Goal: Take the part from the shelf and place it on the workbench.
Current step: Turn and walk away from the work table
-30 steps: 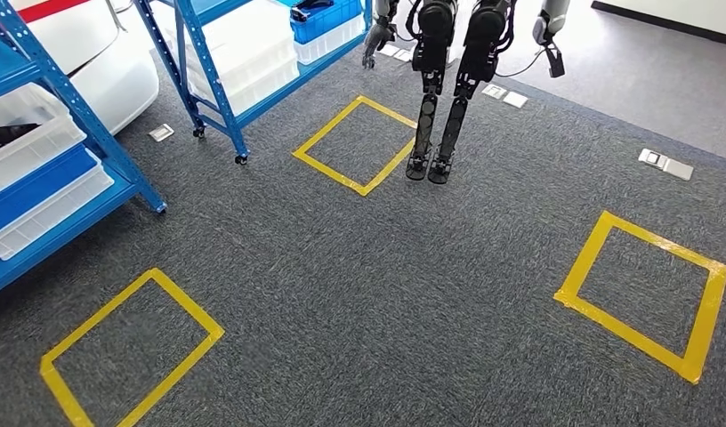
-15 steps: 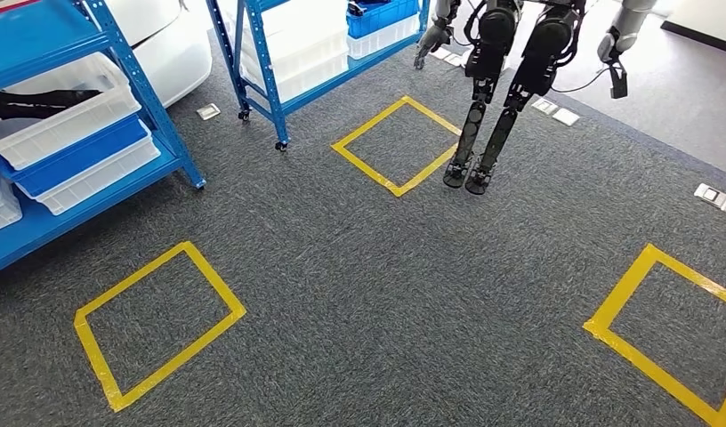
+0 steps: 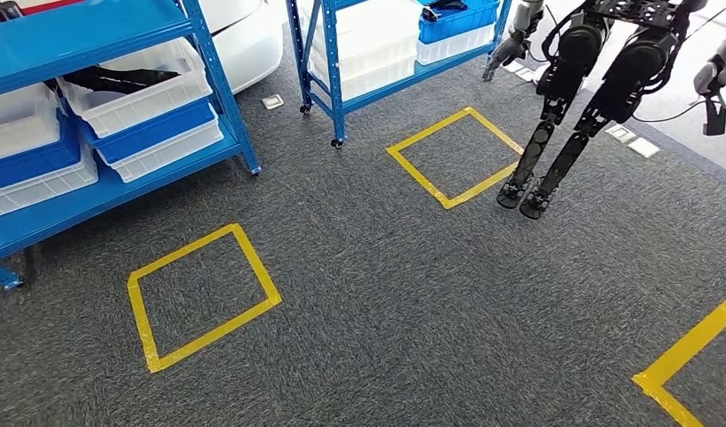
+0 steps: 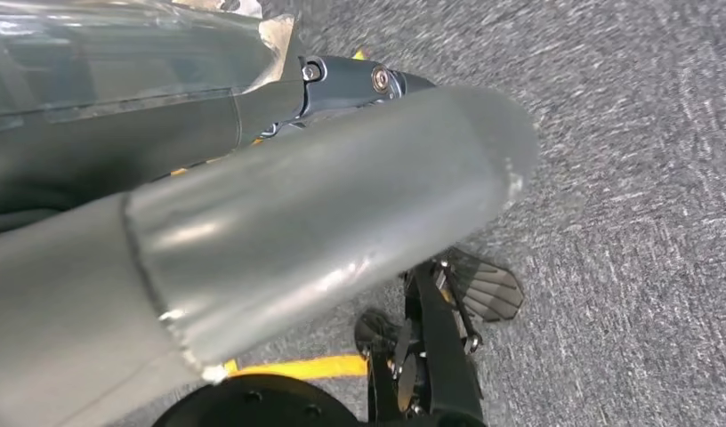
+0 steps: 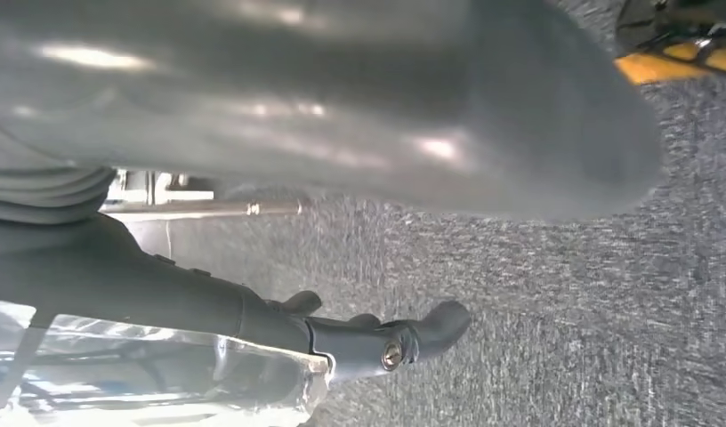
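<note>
Two blue shelves (image 3: 119, 133) ahead on the carpet (image 3: 386, 302), yellow tape squares (image 3: 199, 298) marking spots. Dark part (image 3: 119, 78) lies in the white bin (image 3: 137, 93) on the near shelf. Nothing picked, no worktop yet. Left hand (image 4: 359, 80) and right hand (image 5: 386, 342) hang free: released, holding nothing.

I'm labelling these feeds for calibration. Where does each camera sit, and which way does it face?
Head view: high on the body, facing forward and down at grey carpet, blue shelves, yellow tape squares and another humanoid robot.
Left wrist view: behind the left hand, facing down at the carpet; its thumb and dark fingers show.
Right wrist view: behind the right hand, facing down at the carpet; its thumb and dark fingers show.
Shared: all three show carpet and yellow tape.
</note>
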